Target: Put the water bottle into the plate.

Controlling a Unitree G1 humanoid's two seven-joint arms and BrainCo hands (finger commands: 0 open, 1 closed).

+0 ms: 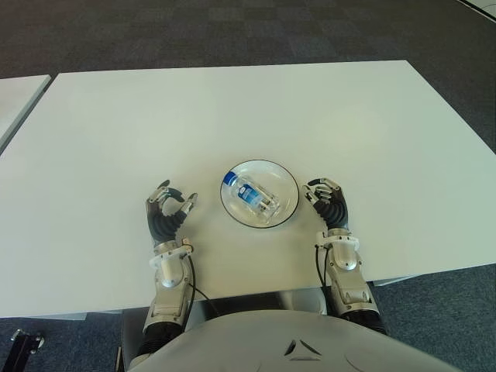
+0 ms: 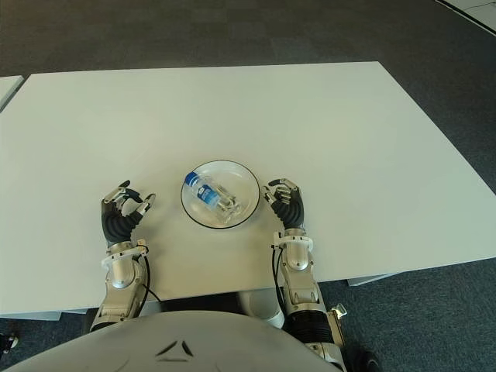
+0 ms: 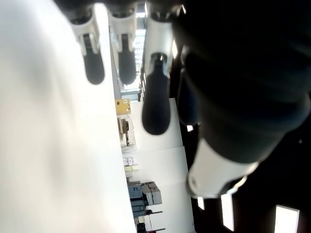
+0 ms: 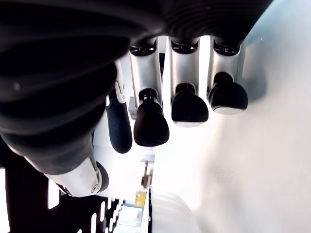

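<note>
The water bottle (image 1: 253,195) is lying in the plate (image 1: 288,183), between the two robot hands (image 1: 326,200). Both robot hands are holding nothing, fingers loose. A bump could be rolling it out.

You had a white table (image 1: 232,108) over dark grey, faintly checkered carpet (image 1: 232,31). The plate (image 1: 287,183) was white with a dark rim. The water bottle (image 1: 253,195) was clear, with a blue cap and a blue-and-white label. Both the left hand (image 1: 167,209) and the right hand (image 1: 328,203) were black and silver.
</note>
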